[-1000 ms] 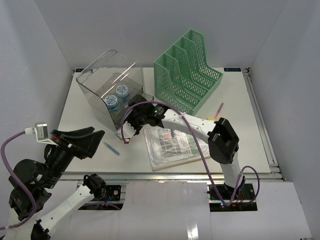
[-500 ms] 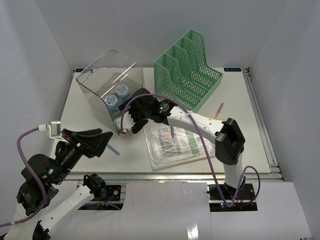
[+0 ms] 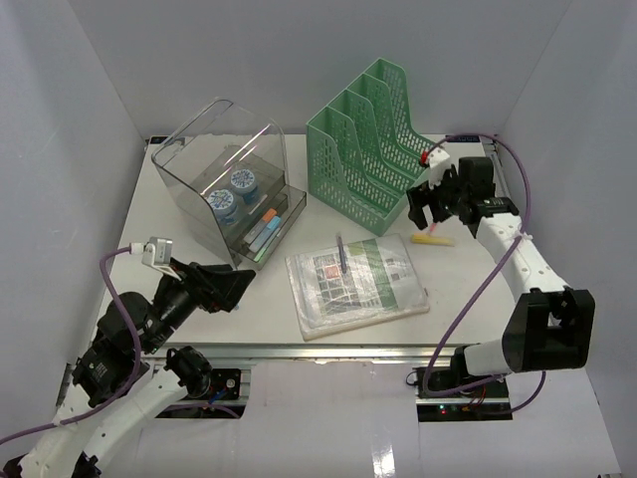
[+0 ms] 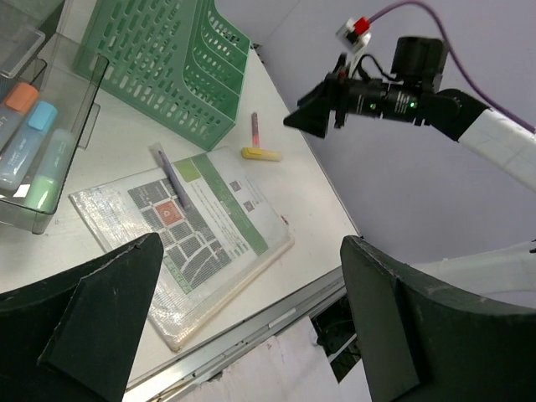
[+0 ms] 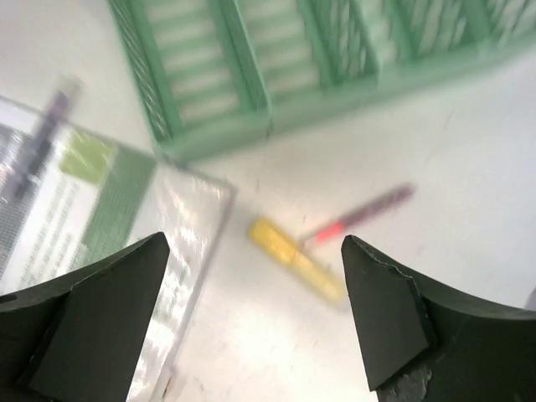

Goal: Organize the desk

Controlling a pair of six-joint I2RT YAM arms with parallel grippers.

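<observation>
Desk (image 3: 468, 284) fills the cell floor, metal rail along its near edge, arm bases just below it.

Right gripper (image 3: 428, 211): hovering at far right, just right of the green file rack (image 3: 368, 139). Jaws spread, nothing between them. Directly under it: yellow highlighter (image 4: 261, 154) and pink pen (image 4: 254, 131), both flat on the desk, close together; can't tell if they touch.

Left gripper (image 3: 227, 287): near-left, above the desk close to the front edge. Jaws wide apart, empty.

Clear plastic organizer (image 3: 214, 169) at far left, two round blue-topped containers (image 3: 234, 189) inside, highlighters (image 3: 264, 227) in its front tray.

Sleeved booklet (image 3: 353, 284) lies centre-near, skewed, with a purple pen (image 3: 341, 254) on top.
</observation>
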